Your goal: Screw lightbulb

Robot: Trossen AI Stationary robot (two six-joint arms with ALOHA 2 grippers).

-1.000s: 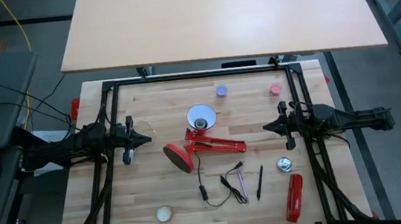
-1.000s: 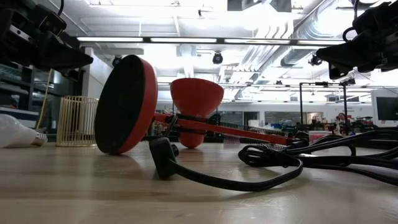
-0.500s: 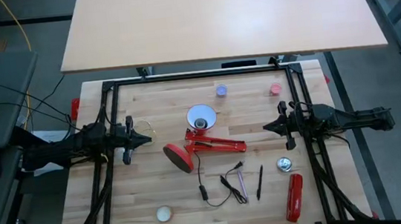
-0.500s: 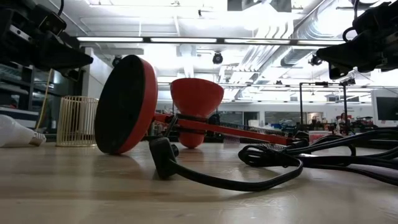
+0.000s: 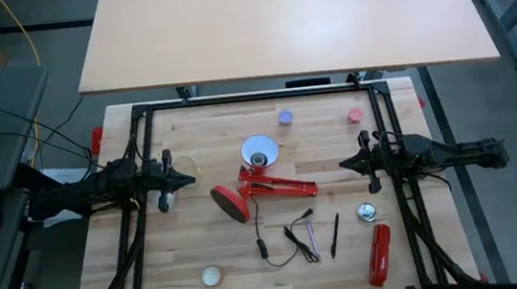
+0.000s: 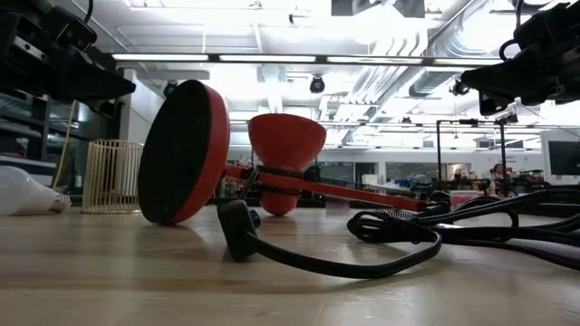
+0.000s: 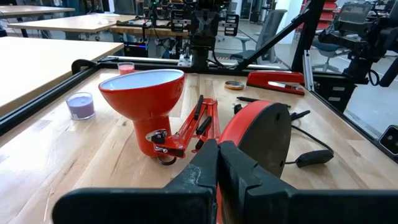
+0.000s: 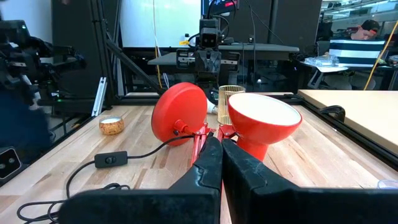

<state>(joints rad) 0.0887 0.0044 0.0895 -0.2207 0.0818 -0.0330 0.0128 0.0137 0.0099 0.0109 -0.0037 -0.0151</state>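
High view first: both arms sit parked at the sides of the wooden table [image 5: 203, 256], well apart from everything in the middle. The left gripper [image 5: 189, 179] hangs above the table's left side with its fingers pressed together and nothing between them, and the right gripper [image 5: 343, 163] mirrors it on the right, also closed and empty. Between them lies the red lamp [image 5: 258, 185], tipped over, its white-lined shade [image 5: 259, 150] facing up toward the far edge and its round base [image 5: 229, 203] tilted on its rim. A black cord [image 5: 283, 235] trails from the lamp toward the near edge, ending in a loose tangle. From table height, the lightbulb [image 6: 25, 193] lies on its side at the far left, its screw base pointing toward a pale wire cage [image 6: 112, 176] just beside it, well apart from the lamp. A cream-topped round tin [image 5: 213, 276] rests near the front left. On the right side lie a red stapler [image 5: 380, 254], a small round tin [image 5: 368, 213] and a black pen [image 5: 335, 234]. Two small candles, one purple [image 5: 285, 117] and one pink [image 5: 355, 115], stand near the far edge.
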